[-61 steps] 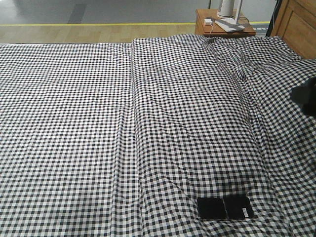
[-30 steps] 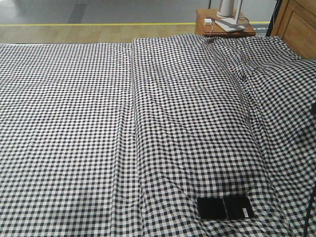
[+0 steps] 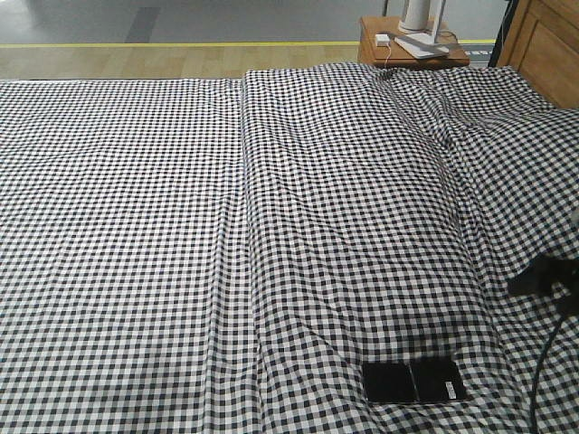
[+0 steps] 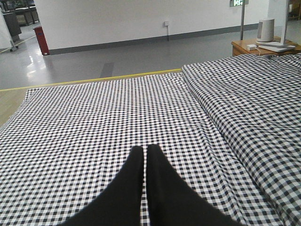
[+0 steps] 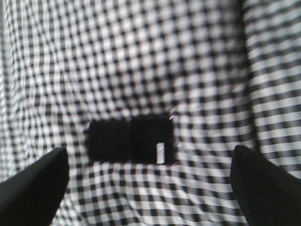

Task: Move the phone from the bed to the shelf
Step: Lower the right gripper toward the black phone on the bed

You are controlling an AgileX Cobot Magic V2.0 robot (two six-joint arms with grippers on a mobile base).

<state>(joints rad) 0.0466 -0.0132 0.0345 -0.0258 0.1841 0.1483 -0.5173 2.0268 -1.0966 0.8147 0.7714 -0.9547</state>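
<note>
The phone (image 3: 414, 382) lies flat on the bed (image 3: 136, 226). Above the phone, the right gripper (image 5: 149, 155) hangs wide open; the left gripper (image 4: 146, 157), over the bed, is closed.

One phone (image 3: 414, 382), one bed (image 3: 136, 226), one nightstand (image 3: 369, 52), one left claw (image 4: 145, 150) and one right claw (image 5: 149, 153).
</note>
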